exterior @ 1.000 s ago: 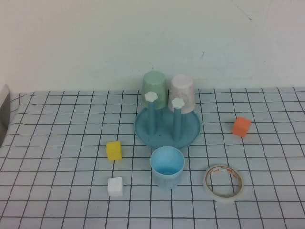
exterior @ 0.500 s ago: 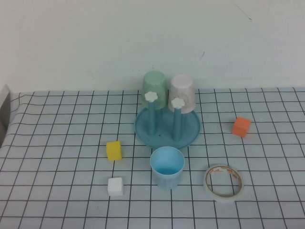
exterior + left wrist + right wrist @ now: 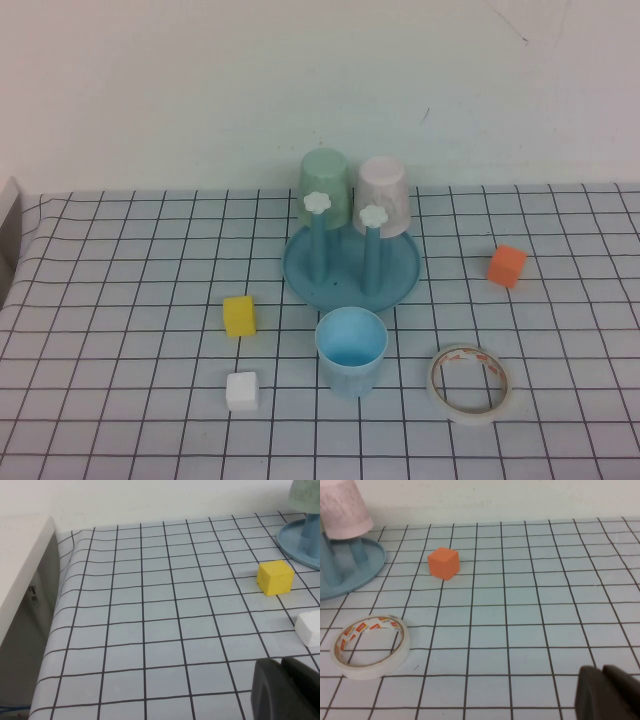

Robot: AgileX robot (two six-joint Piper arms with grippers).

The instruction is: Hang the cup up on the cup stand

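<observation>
The light sky-blue cup (image 3: 351, 351) stands upright, mouth up, on the checked cloth just in front of the cup stand (image 3: 351, 268). The stand is a teal dish with two free front pegs with white flower caps. A pale green cup (image 3: 325, 187) and a pale pink cup (image 3: 384, 195) hang upside down on its back pegs. Neither arm shows in the high view. My left gripper (image 3: 281, 666) is shut and empty, well above the cloth, near the white cube. My right gripper (image 3: 603, 672) is shut and empty, over bare cloth, away from the tape roll. The stand's rim shows in both wrist views (image 3: 300, 545) (image 3: 355, 577).
A yellow cube (image 3: 239, 315) and a white cube (image 3: 243, 390) lie left of the cup. A tape roll (image 3: 469, 383) lies to its right and an orange cube (image 3: 506, 265) further back right. The table's left edge (image 3: 55, 625) drops off beside a white surface.
</observation>
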